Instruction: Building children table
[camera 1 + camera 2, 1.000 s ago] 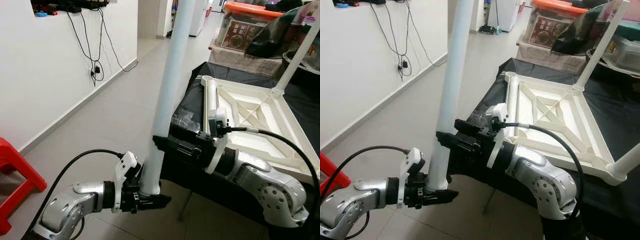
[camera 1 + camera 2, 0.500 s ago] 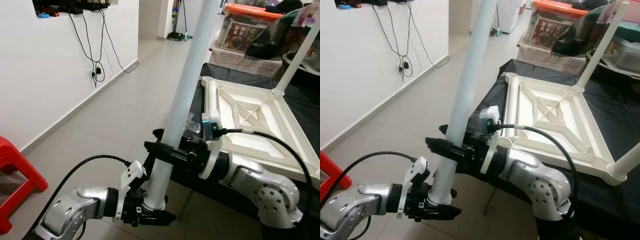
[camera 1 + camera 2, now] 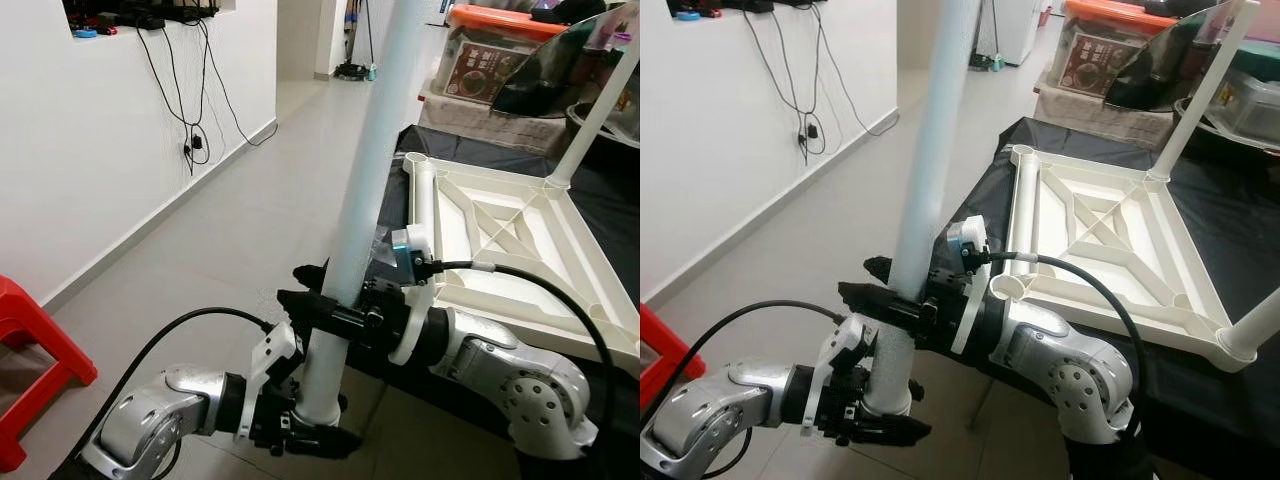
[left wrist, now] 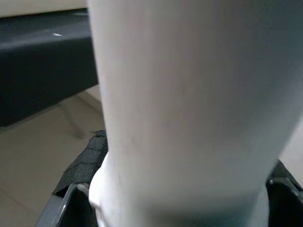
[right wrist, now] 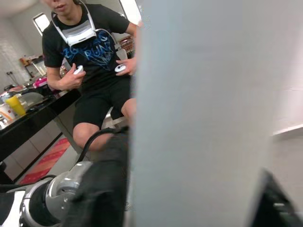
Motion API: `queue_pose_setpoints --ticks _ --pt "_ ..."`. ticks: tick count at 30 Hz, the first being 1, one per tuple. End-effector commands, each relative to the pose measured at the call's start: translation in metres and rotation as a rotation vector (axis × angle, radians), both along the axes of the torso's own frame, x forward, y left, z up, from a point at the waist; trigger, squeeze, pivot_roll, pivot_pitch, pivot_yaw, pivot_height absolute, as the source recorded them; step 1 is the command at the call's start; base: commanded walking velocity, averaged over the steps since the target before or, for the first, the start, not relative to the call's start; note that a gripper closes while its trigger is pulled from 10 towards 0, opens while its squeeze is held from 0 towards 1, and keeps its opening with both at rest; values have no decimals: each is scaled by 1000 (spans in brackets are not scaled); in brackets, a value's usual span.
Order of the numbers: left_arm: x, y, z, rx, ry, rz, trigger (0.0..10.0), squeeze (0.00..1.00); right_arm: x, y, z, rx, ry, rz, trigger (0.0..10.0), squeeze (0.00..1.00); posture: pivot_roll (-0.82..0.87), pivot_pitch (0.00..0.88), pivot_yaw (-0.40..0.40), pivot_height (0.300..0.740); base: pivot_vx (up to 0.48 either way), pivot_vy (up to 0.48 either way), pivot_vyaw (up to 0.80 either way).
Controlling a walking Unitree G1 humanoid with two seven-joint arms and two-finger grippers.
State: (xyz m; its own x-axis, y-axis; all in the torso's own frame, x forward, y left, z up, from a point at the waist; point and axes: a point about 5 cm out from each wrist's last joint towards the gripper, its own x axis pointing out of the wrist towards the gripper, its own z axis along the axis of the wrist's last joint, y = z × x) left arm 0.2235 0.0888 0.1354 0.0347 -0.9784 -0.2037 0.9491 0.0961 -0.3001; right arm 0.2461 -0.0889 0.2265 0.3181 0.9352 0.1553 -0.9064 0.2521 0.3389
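Change: over the last second the long white plastic table leg (image 3: 372, 180) has come to lean slightly more with its top toward the robot's right; its lower end has drifted slightly that way too, and the two end effectors have closed in on each other along it.
Left end effector (image 3: 318, 420): low on the leg, black fingers pinching its flared bottom end above the grey tiled floor (image 3: 220, 250).
Right end effector (image 3: 318, 303): just above the left one, black fingers clamped around the shaft.
Table leg: held in the air by both arms, beside the near edge of the bench, not yet joined to anything.
Tabletop: the white ribbed plastic tabletop (image 3: 1110, 230) lies upside down on the black-covered bench (image 3: 1240, 390), with another white leg (image 3: 1200, 85) already standing at its far corner.
Open socket: a round white corner socket (image 3: 1008, 287) sits empty just beside the right arm.
Meaning: the leg seems to be being swung over toward that socket; its bottom end still has to be lifted above it.
Person: in the right wrist view, a seated person (image 5: 90, 61) holds two small controllers.
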Motion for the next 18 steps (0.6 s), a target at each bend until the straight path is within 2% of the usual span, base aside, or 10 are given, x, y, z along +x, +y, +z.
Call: queue_pose_setpoints --ticks 1,8,13,14,16,17,18 --pt "-7 -3 -3 2 36 -43 10000 0 -6 5 4 9 -18 38 0 0 88 27 -86 740 0 0 0" --pt "-7 0 -3 3 52 -38 10000 0 -8 4 2 4 -15 37 0 0 91 26 -85 740 0 0 0" --pt "-7 3 -6 38 61 -6 10000 0 -6 2 1 -4 -21 11 0 0 94 23 -86 740 0 0 0" --pt "-8 3 -5 34 65 -5 10000 0 -6 1 1 -8 -22 6 2000 0 94 23 -86 740 0 0 0" --pt "-9 2 -5 28 69 -7 10000 0 -6 1 1 -12 -22 2 2000 0 94 23 -86 740 0 0 0" --pt "-10 2 -4 26 70 -12 10000 0 -6 1 0 -20 -24 2 10000 0 94 24 -86 740 0 0 0" --pt "-11 2 -4 26 71 -16 10000 0 -6 1 0 -26 -26 2 10000 0 94 24 -86 740 0 0 0"
